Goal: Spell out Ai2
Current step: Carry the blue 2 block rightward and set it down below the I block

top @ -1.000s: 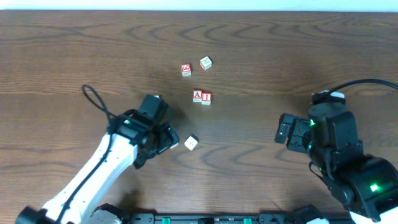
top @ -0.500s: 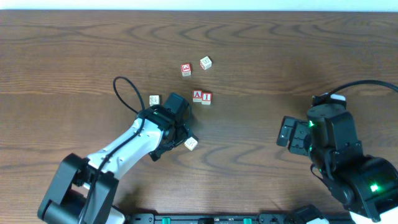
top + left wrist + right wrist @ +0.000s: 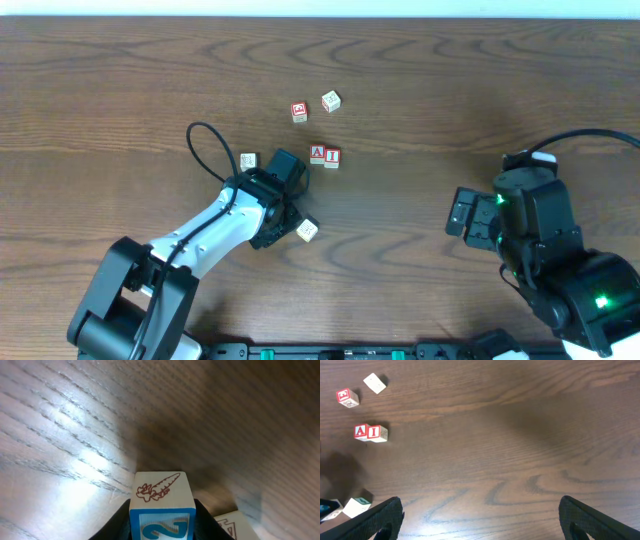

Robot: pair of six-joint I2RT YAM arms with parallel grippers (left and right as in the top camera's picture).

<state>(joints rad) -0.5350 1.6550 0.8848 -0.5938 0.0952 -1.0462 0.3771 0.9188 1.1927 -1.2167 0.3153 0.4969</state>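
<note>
The "A" cube (image 3: 317, 154) and the "I" cube (image 3: 332, 157), both red and white, touch side by side mid-table; the right wrist view also shows the "A" cube (image 3: 361, 431) and the "I" cube (image 3: 376, 433). The blue-and-white "2" cube (image 3: 162, 515) has a red carrot drawing on top. My left gripper (image 3: 162, 527) is shut on it, a black finger on each side. From overhead the left gripper (image 3: 287, 212) hides that cube, just below and left of the pair. My right gripper (image 3: 480, 520) is open over bare wood, and from overhead this right gripper (image 3: 465, 212) is far right.
A red-faced cube (image 3: 299, 112) and a cream cube (image 3: 331, 101) lie above the pair. Another cream cube (image 3: 248, 161) sits left of my left arm. One more cream cube (image 3: 308, 231) lies right beside the left fingers. A black cable (image 3: 205, 145) loops at the left arm.
My left arm swung right toward the cubes, uncovering the cream cube on its left. Its jaws went from open to shut on the "2" cube. The right arm stayed still.
</note>
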